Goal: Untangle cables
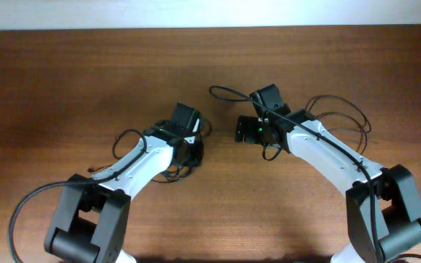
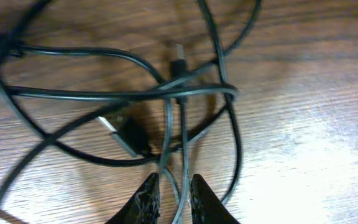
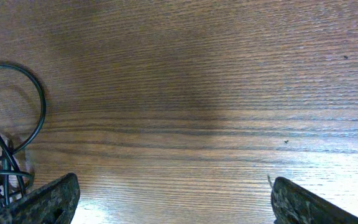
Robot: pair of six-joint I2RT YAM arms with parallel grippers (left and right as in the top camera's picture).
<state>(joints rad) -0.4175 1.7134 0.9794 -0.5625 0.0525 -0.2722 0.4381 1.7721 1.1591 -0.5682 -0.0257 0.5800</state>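
Down at the left fingers [image 2: 146,199]: one strand of the cables [image 2: 104,95] runs straight through the gap between them. The knot of crossings lies just ahead on the bench [image 2: 303,124]. A plug [image 2: 123,132] sits ahead and a little left of the tips. A second plug [image 2: 178,53] is farther ahead, beyond the crossing. Over to the right fingers [image 3: 48,199]: bench stretches between and ahead of them, and a cable loop [image 3: 42,99] lies ahead of one finger, outside the gap.
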